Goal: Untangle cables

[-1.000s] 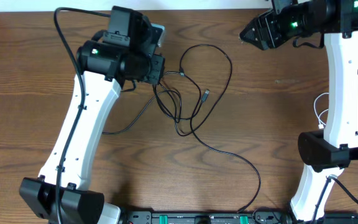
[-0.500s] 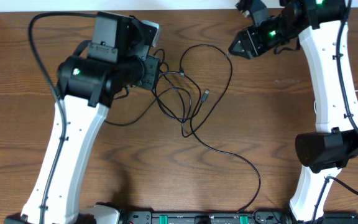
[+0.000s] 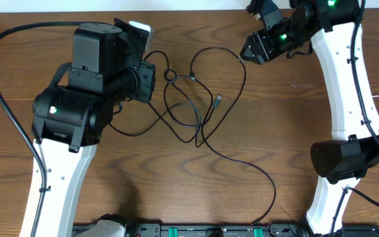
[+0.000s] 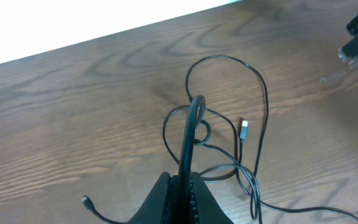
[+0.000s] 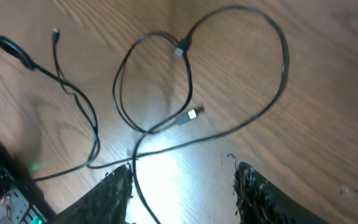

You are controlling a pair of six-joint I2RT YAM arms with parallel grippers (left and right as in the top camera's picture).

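Where left fingers [image 4: 160, 200] clamp cables [image 4: 189, 137], contact hidden | right fingers [image 5: 253, 190] apart, blurred

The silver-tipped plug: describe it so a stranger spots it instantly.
At the middle of the wooden table lies a tangle of black cables. Inside its biggest loop, one plug lies alone, silver tip bare; the other plug sits on the loop's rim.

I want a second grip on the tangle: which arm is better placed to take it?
Right. The right gripper is open and empty above the wide loop of the cables; the left gripper is shut on a black cable.
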